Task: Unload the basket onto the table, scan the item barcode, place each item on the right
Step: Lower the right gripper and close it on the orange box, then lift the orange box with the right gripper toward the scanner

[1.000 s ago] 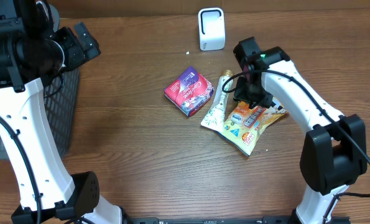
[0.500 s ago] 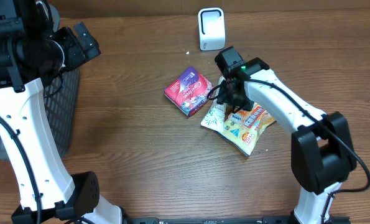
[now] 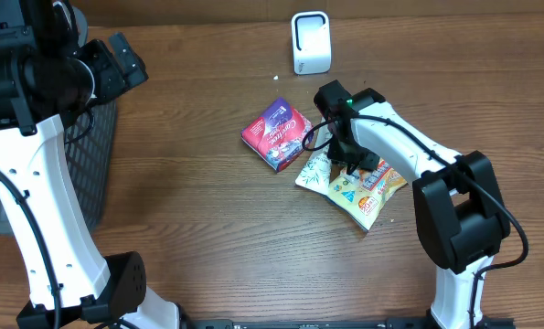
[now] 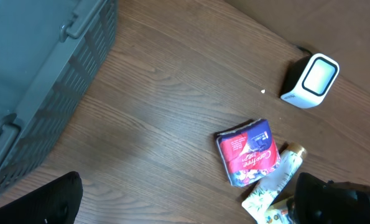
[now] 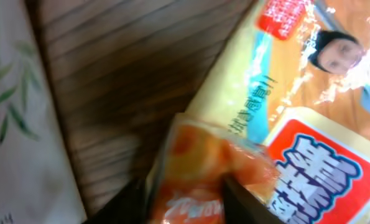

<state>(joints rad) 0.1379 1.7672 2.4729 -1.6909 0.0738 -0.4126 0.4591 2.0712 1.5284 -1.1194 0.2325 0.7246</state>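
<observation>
Fingers of right gripper (image 3: 347,155) are straddling glossy orange snack packet (image 5: 197,165), at 6 o'clock from white box-shaped scanner (image 3: 311,42); whether they are clamping it cannot be told. Left gripper (image 3: 131,62) is hanging with fingers spread wide.

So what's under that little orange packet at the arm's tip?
A yellow snack bag lies partly under the orange packet, with bare table beside it. Whatever the bag and packet themselves cover is hidden.
</observation>
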